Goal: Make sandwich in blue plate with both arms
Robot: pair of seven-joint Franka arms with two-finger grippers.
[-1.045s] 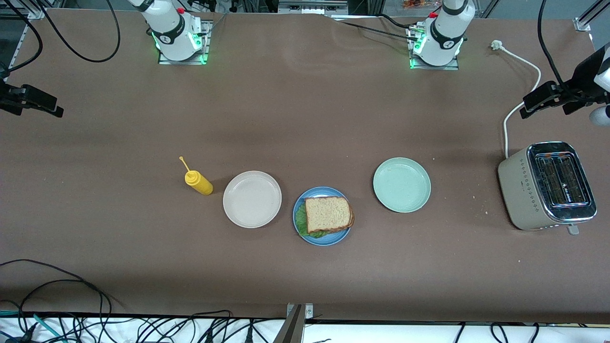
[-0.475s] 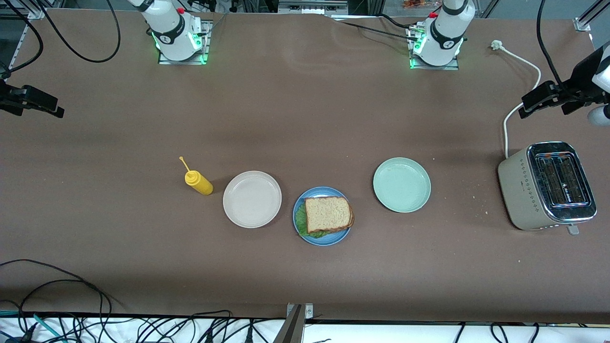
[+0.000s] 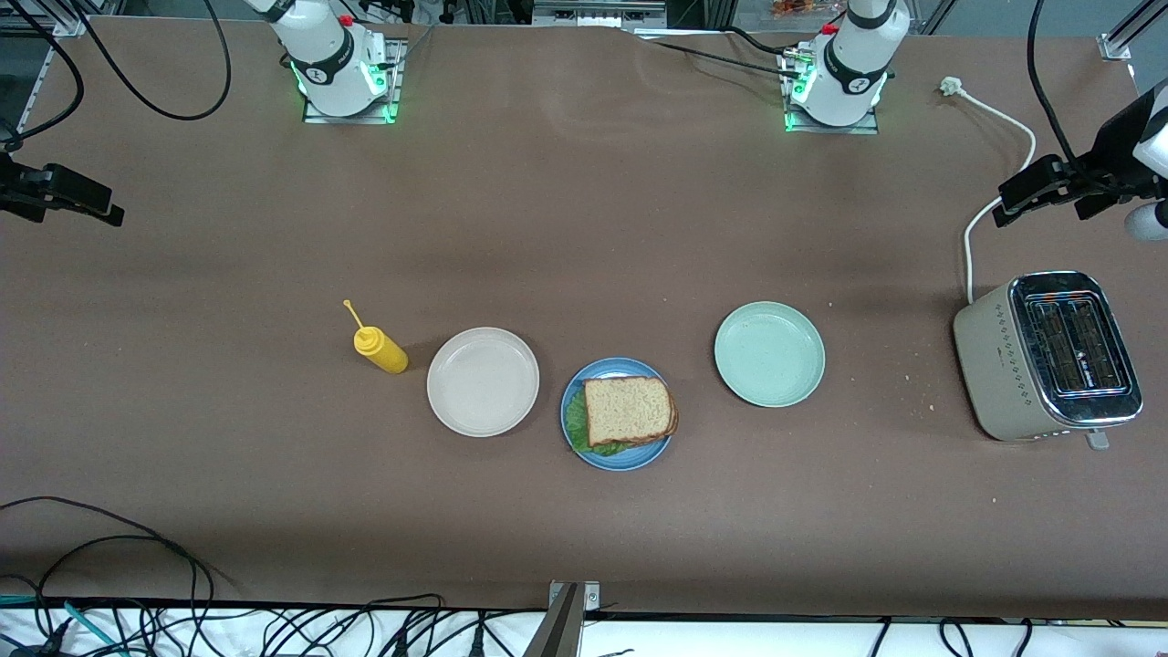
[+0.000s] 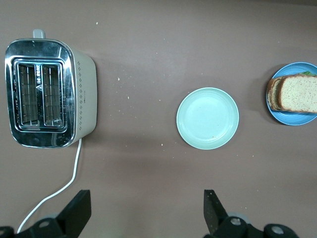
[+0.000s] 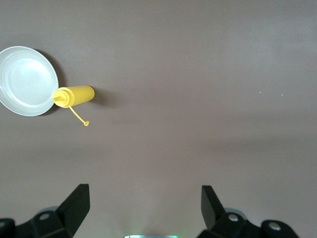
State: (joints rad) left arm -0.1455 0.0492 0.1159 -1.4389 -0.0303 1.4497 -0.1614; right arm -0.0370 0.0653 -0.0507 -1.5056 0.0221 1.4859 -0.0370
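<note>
The sandwich (image 3: 628,410) lies in the blue plate (image 3: 619,460): a brown bread slice on top, a green lettuce leaf sticking out at the edge, and a second slice under it. The left wrist view catches it too, sandwich (image 4: 298,93) on blue plate (image 4: 296,119). My left gripper (image 4: 147,210) hangs open and empty high over bare table, between its base and the mint plate. My right gripper (image 5: 144,206) is also open and empty, high over bare table close to its base. Both arms wait; in the front view their bases and grippers show.
A yellow squeeze bottle (image 3: 380,349) lies beside a cream-white plate (image 3: 483,381). A pale mint-green plate (image 3: 769,354) sits toward the left arm's end, then a toaster (image 3: 1049,356) with a white cord (image 3: 969,246). Black grippers (image 3: 59,193) stick in at both table ends.
</note>
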